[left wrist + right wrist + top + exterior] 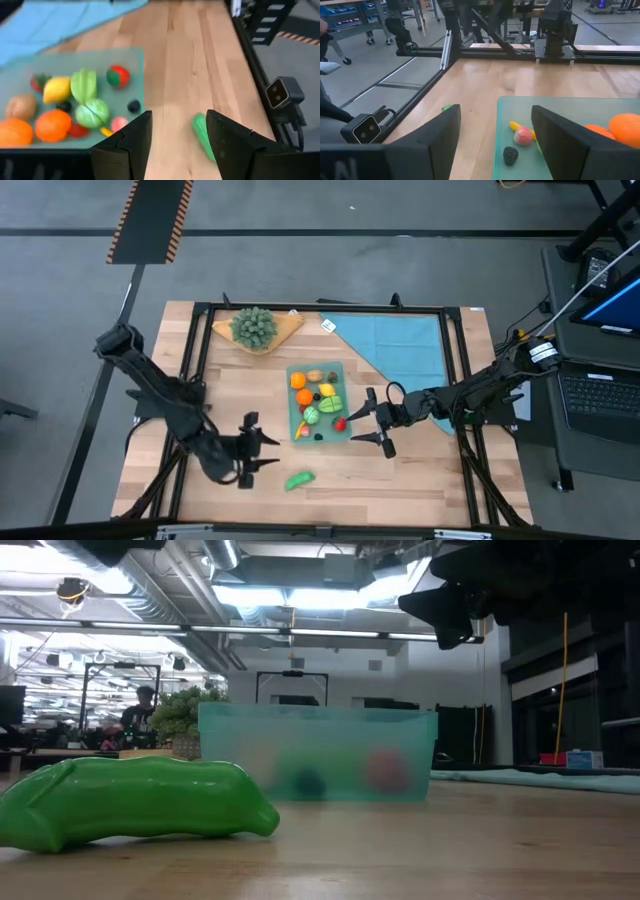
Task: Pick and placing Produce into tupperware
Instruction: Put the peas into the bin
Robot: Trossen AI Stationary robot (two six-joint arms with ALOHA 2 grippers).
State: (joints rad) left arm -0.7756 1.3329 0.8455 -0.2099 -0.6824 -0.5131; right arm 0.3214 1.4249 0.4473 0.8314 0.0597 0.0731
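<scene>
Tupperware (337, 367) sits mid-worktop (400, 470), holding most produce (318, 400); one green pea pod (299, 479) lies apart on bare wood. Left claw (258, 452) (spread wide) hovers beside it; right claw (372, 425), open wider, flanks the container's edge.

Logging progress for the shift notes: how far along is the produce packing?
Nearly done. Most produce already lies in the tupperware. Nothing is in hand: the left gripper and right gripper both have open, empty jaws. Left to do: the green pea pod on the table, near the left gripper.
</scene>
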